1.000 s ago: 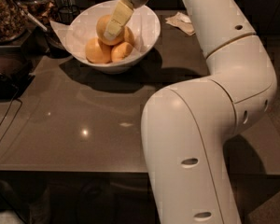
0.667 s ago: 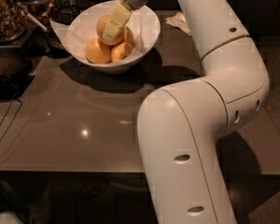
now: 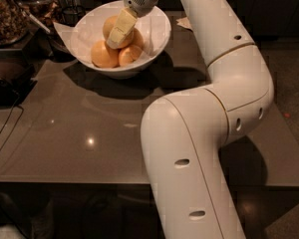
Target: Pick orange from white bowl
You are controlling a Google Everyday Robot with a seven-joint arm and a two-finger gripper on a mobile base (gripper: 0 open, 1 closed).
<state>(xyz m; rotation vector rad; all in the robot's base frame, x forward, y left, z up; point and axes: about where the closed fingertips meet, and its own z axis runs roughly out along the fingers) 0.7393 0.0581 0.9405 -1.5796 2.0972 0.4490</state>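
Observation:
The white bowl (image 3: pixel 158 30) stands at the back of the brown table and holds several oranges. The pale yellow-orange orange (image 3: pixel 111 25) lies on top of the pile, toward the back. Two deeper-orange fruits (image 3: pixel 103 54) lie in front of it. My gripper (image 3: pixel 119 30) reaches down into the bowl from the upper right and is still moving down, open, over the pale orange, covering its right side. The white arm runs from the bowl down the right half of the view.
A dark container of nuts or granola (image 3: pixel 7 14) and other dark items stand at the far left. A crumpled white paper (image 3: pixel 185 23) lies behind the arm. A black cable (image 3: pixel 5 133) hangs at the table's left edge.
The arm's elbow and forearm have shifted slightly left. The gripper has stayed over the pale orange in the bowl, a little lower. The oranges have not moved.

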